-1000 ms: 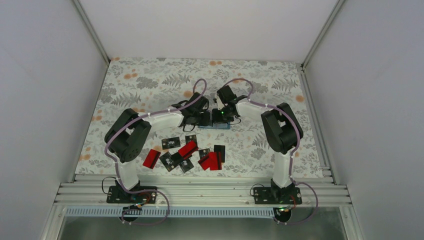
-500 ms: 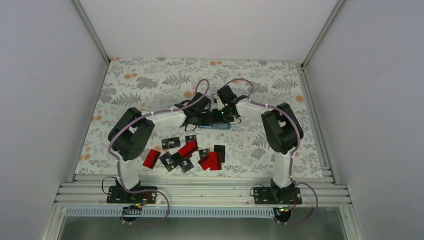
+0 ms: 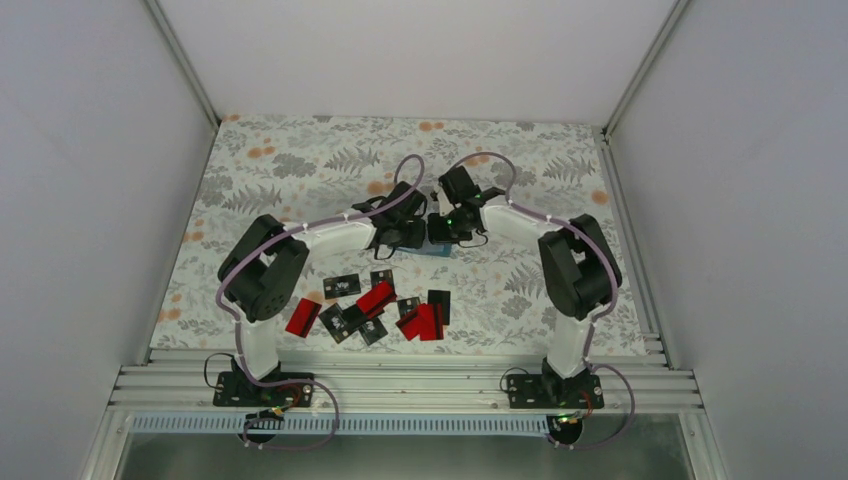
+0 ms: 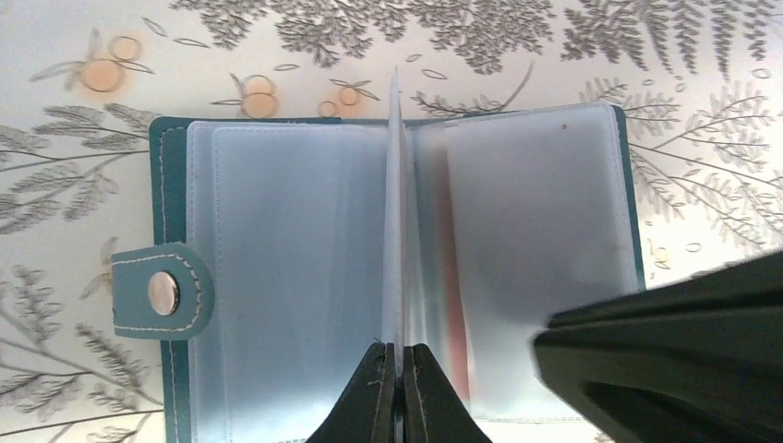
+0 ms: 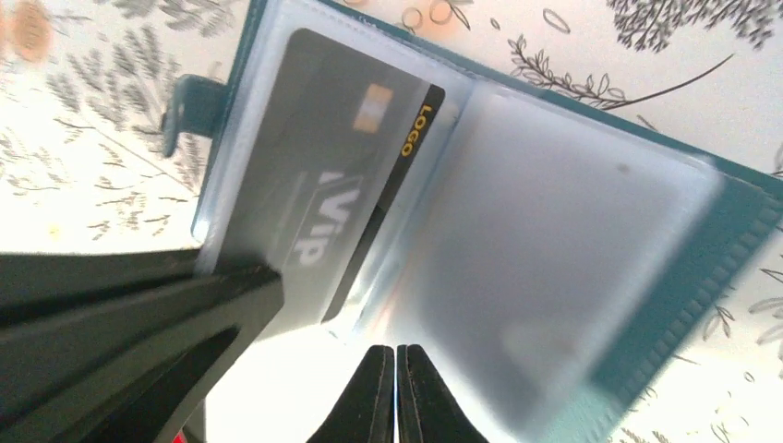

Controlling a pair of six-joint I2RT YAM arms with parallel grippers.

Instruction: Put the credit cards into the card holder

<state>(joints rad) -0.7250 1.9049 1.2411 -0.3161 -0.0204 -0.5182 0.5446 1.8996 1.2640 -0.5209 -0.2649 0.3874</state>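
Left claw [image 4: 397, 358] pinches one upright clear sleeve [image 4: 395, 212] of one open card holder [image 4: 169, 175].

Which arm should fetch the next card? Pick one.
Right, probably: the left fingers pinch a sleeve page upright, propping the card holder open; the right fingers seem to hold nothing.

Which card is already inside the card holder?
The black VIP card, seen sleeved inside the teal card holder; the other cards lie loose on the table.

Bright, even light fills the scene, shadows faint; the right wrist view smears the card holder [image 5: 554, 231] soft, the left is crisp.
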